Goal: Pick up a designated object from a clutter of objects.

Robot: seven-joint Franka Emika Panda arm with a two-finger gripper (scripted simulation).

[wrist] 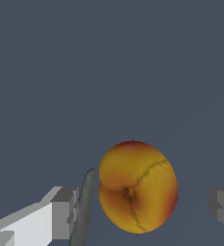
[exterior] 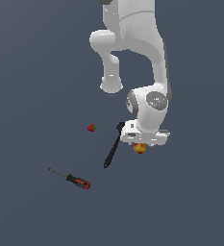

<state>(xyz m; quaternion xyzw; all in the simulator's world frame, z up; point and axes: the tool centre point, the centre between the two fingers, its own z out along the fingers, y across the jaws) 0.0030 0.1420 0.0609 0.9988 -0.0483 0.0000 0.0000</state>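
The designated object, a round yellow-orange fruit (exterior: 139, 148) with red blush, lies on the dark floor directly under the arm's hand. In the wrist view the fruit (wrist: 137, 187) sits between the two fingers (wrist: 60, 214) of my gripper (wrist: 143, 209), with a gap on each side. My gripper (exterior: 141, 144) is open and low around it. The rest of the clutter lies toward the exterior view's left: a black spatula (exterior: 112, 149) close beside the fruit, a tiny red strawberry (exterior: 91, 128), and a red-and-black-handled screwdriver (exterior: 75, 180).
A thin grey-green strip (wrist: 84, 206), part of another object, runs just beside one finger in the wrist view. The white arm (exterior: 142, 48) rises above the hand. The floor is plain dark grey.
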